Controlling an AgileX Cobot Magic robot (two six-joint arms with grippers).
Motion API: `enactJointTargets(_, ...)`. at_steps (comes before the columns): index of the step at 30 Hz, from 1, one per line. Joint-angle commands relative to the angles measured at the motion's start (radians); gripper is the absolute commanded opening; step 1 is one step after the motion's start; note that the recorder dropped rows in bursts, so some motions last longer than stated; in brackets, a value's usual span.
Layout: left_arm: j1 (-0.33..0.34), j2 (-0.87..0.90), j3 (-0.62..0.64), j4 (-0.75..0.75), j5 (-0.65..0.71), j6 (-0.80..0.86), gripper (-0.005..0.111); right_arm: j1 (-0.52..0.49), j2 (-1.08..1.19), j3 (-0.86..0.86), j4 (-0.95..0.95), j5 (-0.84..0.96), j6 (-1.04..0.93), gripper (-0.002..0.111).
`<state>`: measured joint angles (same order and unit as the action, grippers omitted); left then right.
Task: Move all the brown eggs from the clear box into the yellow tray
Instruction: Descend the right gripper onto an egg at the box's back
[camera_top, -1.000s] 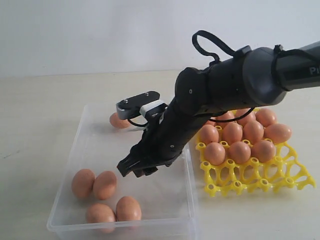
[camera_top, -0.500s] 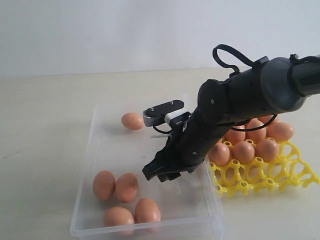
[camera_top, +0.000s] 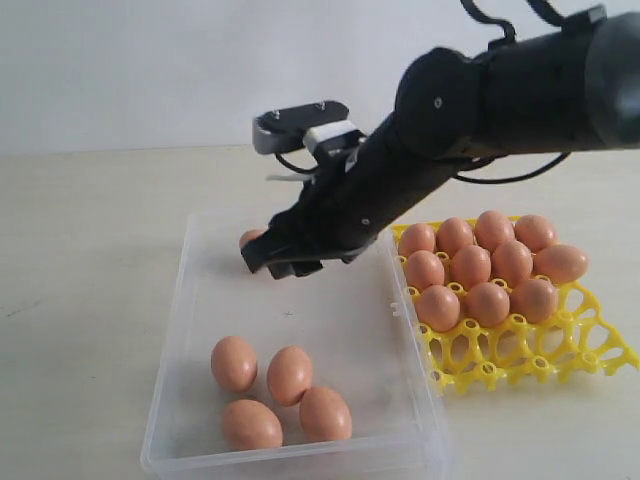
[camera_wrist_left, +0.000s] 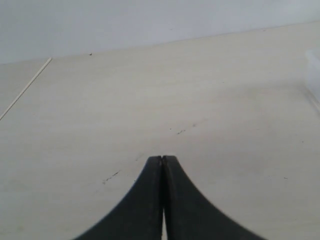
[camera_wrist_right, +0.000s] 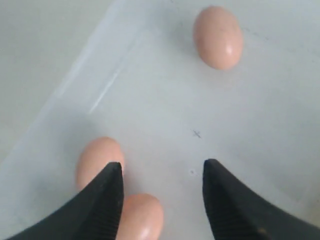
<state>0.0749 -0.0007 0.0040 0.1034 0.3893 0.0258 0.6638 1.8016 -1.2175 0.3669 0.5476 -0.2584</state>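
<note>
Empty and with jaws apart, the right arm's black tool (camera_top: 285, 264) has risen from low over the large clear plastic box (camera_top: 330, 320) almost straight up, still short of a lone brown egg (camera_top: 250, 238) at the box's far end; four smooth brown eggs (camera_top: 290, 374) wait at the near end; the bright yellow lattice tray (camera_top: 520, 350) is part-filled, so another pick looks due; the left tool (camera_wrist_left: 162, 161) sits closed over the bare bench (camera_wrist_left: 150, 100).

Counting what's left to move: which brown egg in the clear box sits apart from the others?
The egg at the clear box's far end, half hidden behind the right pincer; the other four huddle at the near end.
</note>
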Motion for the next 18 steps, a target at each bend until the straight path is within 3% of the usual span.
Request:
enactJointTargets(1, -0.005, 0.001, -0.004, 0.0, -0.009, -0.004, 0.0, 0.039, 0.006, -0.098, -0.001, 0.106, -0.029, 0.057)
enactJointTargets(18, -0.005, 0.001, -0.004, 0.0, -0.009, -0.004, 0.0, 0.104, 0.342, -0.366, 0.008, 0.298, 0.019, 0.058)
